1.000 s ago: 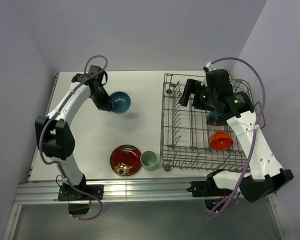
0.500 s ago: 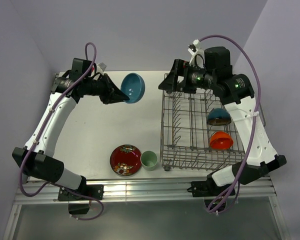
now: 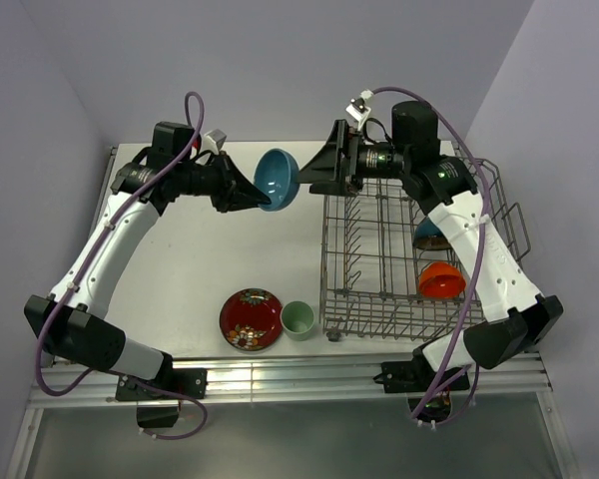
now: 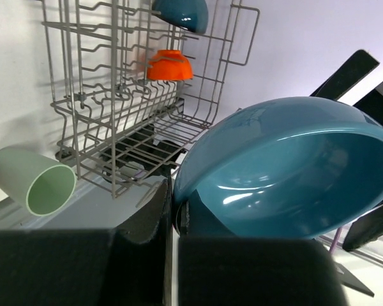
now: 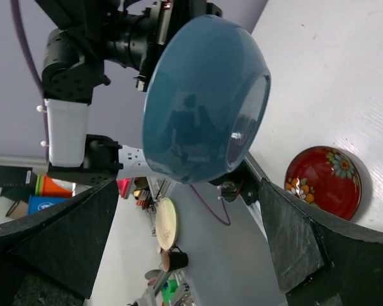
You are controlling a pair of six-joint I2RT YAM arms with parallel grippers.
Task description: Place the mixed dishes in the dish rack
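**A:** While the blue bowl (image 3: 278, 176) hangs in the air, who has it and where is it?

**B:** The left gripper (image 3: 263, 201) has it. Its two fingers are pinched on the bowl's rim at about 7 o'clock of the bowl in the overhead view. The bowl is raised above the far part of the table (image 3: 180, 269) and tipped on edge, just beside the dish rack (image 3: 325, 261) at that rack's 10 o'clock corner.

**A:** And the other arm?

**B:** The right gripper (image 3: 322, 170) sits at 3 o'clock of the bowl with its claw spread wide, facing the bowl's rounded outside. It holds nothing. Whether a fingertip touches the bowl, I cannot tell.

**A:** So this looks like a handover. How should it go?

**B:** I judge so. The spread claw should take the rim on the side away from the left pinch, one finger inside and one outside. It should close fully before the left lets go. The glaze looks glossy and probably slippery, so a shallow bite on the curved wall could slide off.

**A:** Where does the bowl belong?

**B:** It belongs in the rack, stood on edge between tines. An orange-red bowl (image 3: 441, 280) and a dark bowl (image 3: 428, 236) already sit along the rack's 3 o'clock side, so a free row nearer 9 o'clock avoids knocking them.

**A:** What else waits?

**B:** A red patterned plate (image 3: 251, 319) and a pale green cup (image 3: 298, 319) wait on the table, at 6 o'clock of the raised bowl.
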